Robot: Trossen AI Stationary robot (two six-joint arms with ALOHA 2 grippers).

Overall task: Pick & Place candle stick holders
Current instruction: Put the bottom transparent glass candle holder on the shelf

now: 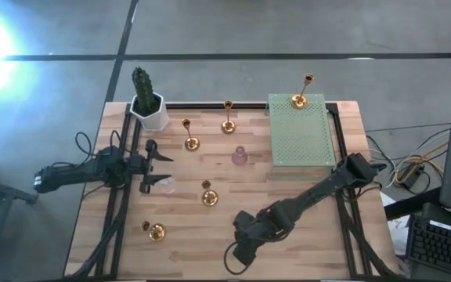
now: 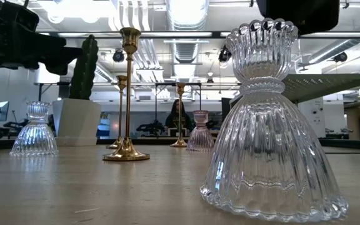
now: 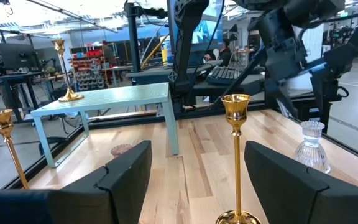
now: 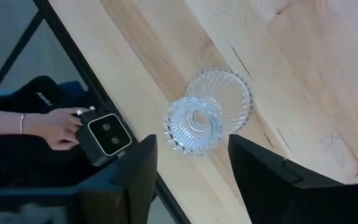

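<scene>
Glass candle stick holder (image 4: 207, 118), clear and ribbed, stands upright on its flared base near the table's (image 1: 319, 235) front edge, at about 6 o'clock on the high view. I have the right gripper (image 4: 191, 142) directly over it – fingers about half open, neither touching the glass, so it is let go. From table height the same piece (image 2: 270, 125) fills the foreground.

The other holders are scattered over the wood:
- a second clear glass one (image 1: 165, 185) at 8 o'clock, just beside the left gripper (image 1: 156, 168);
- a pinkish glass one (image 1: 239, 155) near the centre;
- gold ones at centre-left (image 1: 192, 143), toward 12 o'clock (image 1: 228, 125), just below centre (image 1: 208, 197) and at 7 o'clock (image 1: 156, 231);
- a tall gold one (image 1: 298, 100) on the far edge of the green perforated stand (image 1: 300, 133), at 1 o'clock.

My left arm waits at 9 o'clock, its fingers parted and holding nothing; a gold stem (image 3: 236, 155) stands ahead of them in its wrist view.

A white pot with a green cactus (image 1: 149, 106) sits at 11 o'clock. Off the front edge, a person's hand (image 4: 58, 127) rests against a small dark box (image 4: 104, 137) – seen only from the right wrist.
</scene>
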